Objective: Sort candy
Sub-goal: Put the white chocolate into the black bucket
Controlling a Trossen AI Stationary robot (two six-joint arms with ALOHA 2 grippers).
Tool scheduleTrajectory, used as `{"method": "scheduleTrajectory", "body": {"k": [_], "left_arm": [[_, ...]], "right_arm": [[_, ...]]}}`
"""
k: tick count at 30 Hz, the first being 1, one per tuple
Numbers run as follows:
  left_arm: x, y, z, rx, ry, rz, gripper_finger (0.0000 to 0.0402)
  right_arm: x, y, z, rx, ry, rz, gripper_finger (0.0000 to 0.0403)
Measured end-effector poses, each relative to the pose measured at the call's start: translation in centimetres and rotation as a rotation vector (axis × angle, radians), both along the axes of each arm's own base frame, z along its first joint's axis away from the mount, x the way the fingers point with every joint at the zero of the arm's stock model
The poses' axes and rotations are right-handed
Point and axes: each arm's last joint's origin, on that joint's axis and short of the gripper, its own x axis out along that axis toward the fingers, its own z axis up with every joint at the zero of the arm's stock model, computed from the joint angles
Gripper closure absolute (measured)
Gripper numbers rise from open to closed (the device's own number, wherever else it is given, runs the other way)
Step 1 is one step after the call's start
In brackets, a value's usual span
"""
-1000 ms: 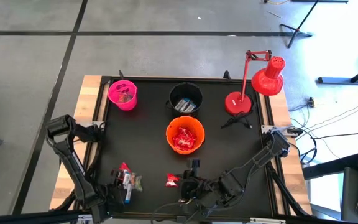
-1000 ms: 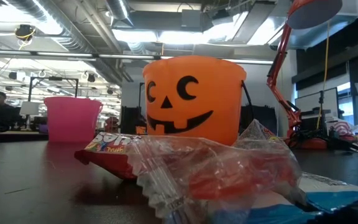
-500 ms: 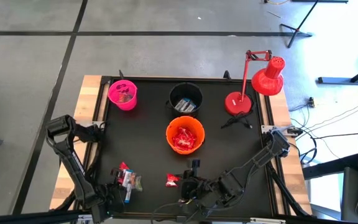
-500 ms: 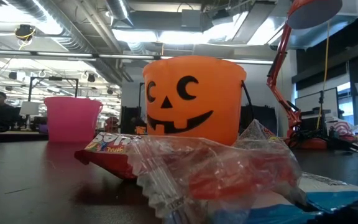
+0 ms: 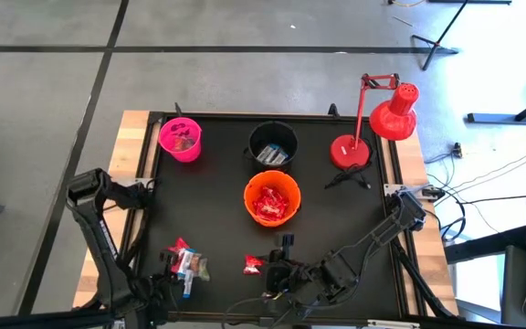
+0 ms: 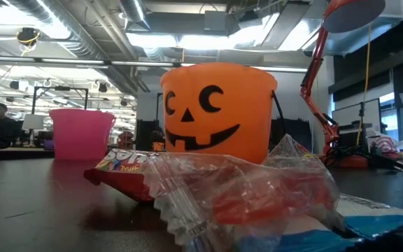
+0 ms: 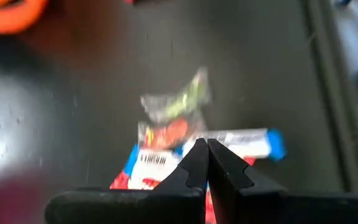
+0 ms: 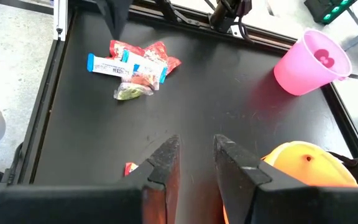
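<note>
**Left jaws shut above the candy pile**

The left gripper (image 7: pixel 207 163) has its jaws pressed together with nothing between them, poised over the candy pile (image 5: pixel 184 262) near the counter's (image 5: pixel 336 219) front-left corner (red packets, a blue-and-white bar). The right gripper (image 8: pixel 194 163) sits at the front edge, jaws parted and empty, beside a lone red packet (image 5: pixel 253 265). More candy fills the orange bucket (image 5: pixel 272 200), the black bucket (image 5: pixel 273 144) and the pink bucket (image 5: pixel 181 139).
</note>
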Motion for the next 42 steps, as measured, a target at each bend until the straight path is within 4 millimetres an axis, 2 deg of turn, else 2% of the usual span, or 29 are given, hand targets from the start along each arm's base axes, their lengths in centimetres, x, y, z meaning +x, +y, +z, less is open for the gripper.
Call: {"method": "scheduleTrajectory", "body": {"k": [5, 9, 14, 17, 23, 29, 35, 42], "left_arm": [[0.3, -0.7, 2.7, 0.008, -0.088, -0.024, 0.0401], [0.1, -0.6, 3.1, 0.004, -0.056, -0.009, 0.0402], [-0.3, 0.2, 1.5, -0.064, -0.041, 0.219, 0.0397], [-0.3, 0.3, 0.4, -0.152, 0.021, 0.335, 0.0377], [0.3, -0.4, -1.4, -0.315, 0.028, 0.4, 0.0299], [0.9, 0.5, -2.7, -0.364, 0.057, 0.543, 0.0228], [1.3, 1.3, -3.7, -0.389, 0.121, 0.658, 0.0191], [1.9, 1.8, -4.4, -0.423, 0.122, 0.707, 0.0169]], "right_arm": [[0.0, 0.0, 0.0, 0.001, 0.0, 0.0, 0.0308], [0.0, 0.0, 0.0, 0.001, 0.0, 0.0, 0.0308], [0.0, 0.0, 0.0, 0.001, 0.0, 0.0, 0.0308], [0.0, 0.0, 0.0, 0.001, 0.0, 0.0, 0.0308], [0.0, 0.0, 0.0, 0.001, 0.0, 0.001, 0.0308], [0.0, 0.0, 0.0, 0.006, 0.005, 0.006, 0.0308], [-0.1, 0.0, 0.0, 0.005, 0.008, 0.007, 0.0308], [0.0, 0.0, -0.2, 0.004, 0.011, 0.007, 0.0308]]}}
